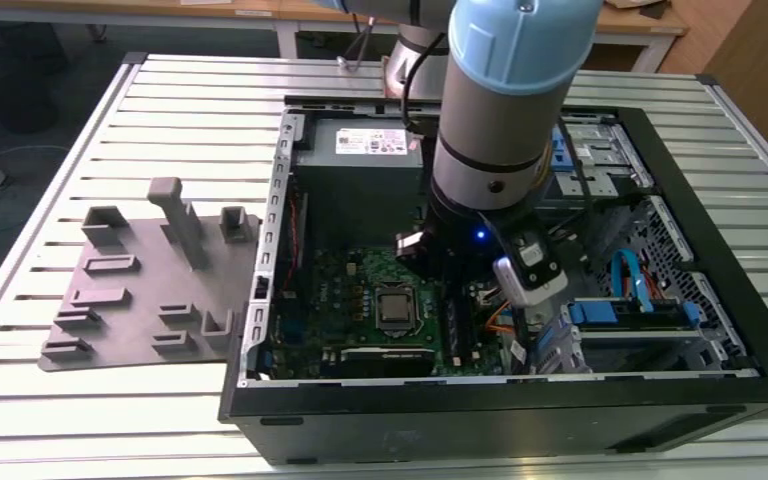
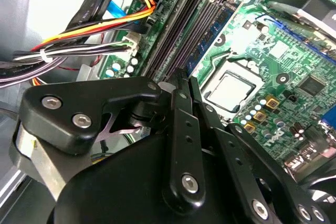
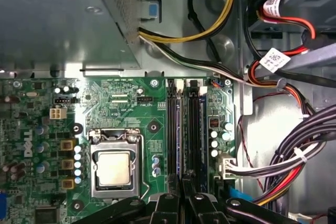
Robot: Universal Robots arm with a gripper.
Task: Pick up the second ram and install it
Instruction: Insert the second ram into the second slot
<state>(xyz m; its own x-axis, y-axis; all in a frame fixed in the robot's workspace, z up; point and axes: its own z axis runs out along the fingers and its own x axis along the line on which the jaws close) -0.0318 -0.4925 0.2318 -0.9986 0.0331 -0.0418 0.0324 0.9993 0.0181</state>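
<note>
My gripper (image 2: 182, 77) (image 3: 182, 179) is down inside the open computer case, its black fingers pressed together and shut. The tips sit right at the near end of the long black memory slots (image 3: 184, 124) (image 2: 178, 30) on the green motherboard (image 3: 115, 98) (image 1: 357, 290). A thin pale bluish strip runs along one slot in line with the fingertips. I cannot tell whether it is the second ram, nor whether anything is pinched between the fingers. In the exterior view the arm (image 1: 498, 130) reaches down over the slots.
The CPU socket (image 3: 113, 166) (image 1: 395, 305) lies beside the slots. Cable bundles (image 2: 94, 40) (image 3: 294, 156) crowd the other side. The power supply (image 1: 357, 150) and case walls (image 1: 491, 400) hem the arm in. A grey parts fixture (image 1: 144, 290) lies on the table at the exterior view's left.
</note>
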